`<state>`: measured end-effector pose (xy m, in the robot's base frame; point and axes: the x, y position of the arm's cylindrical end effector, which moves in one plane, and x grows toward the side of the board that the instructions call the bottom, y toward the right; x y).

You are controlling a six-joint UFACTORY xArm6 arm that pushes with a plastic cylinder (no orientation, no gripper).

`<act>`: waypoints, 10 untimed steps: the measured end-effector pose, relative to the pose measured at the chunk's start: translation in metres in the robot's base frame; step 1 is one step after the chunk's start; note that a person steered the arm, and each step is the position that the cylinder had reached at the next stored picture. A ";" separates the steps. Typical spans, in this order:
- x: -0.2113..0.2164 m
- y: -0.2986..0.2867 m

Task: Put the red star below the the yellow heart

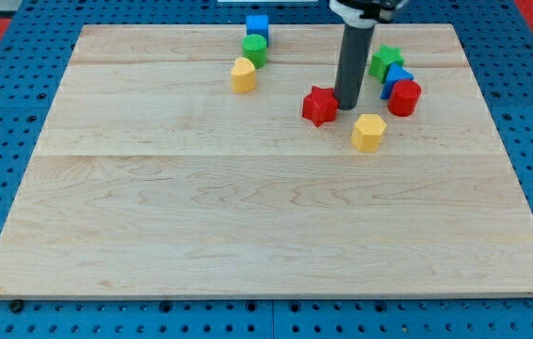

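1. My tip [347,104] touches the right side of the small glossy red star block [319,105], in the far half of the pale wooden board [248,217]; I have no jaws, only the plain dark rod.
2. The glossy yellow heart block [243,74] lies left of and farther away than the star, well apart from it.
3. From this contact, a leftward push looks right: it should carry the star to the spot just nearer than the heart.
4. The yellow hexagonal block [368,132] sits just near-right of my tip.
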<state>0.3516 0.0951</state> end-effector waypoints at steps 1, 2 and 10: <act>-0.002 -0.022; 0.002 -0.039; 0.067 -0.098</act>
<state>0.4187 -0.0027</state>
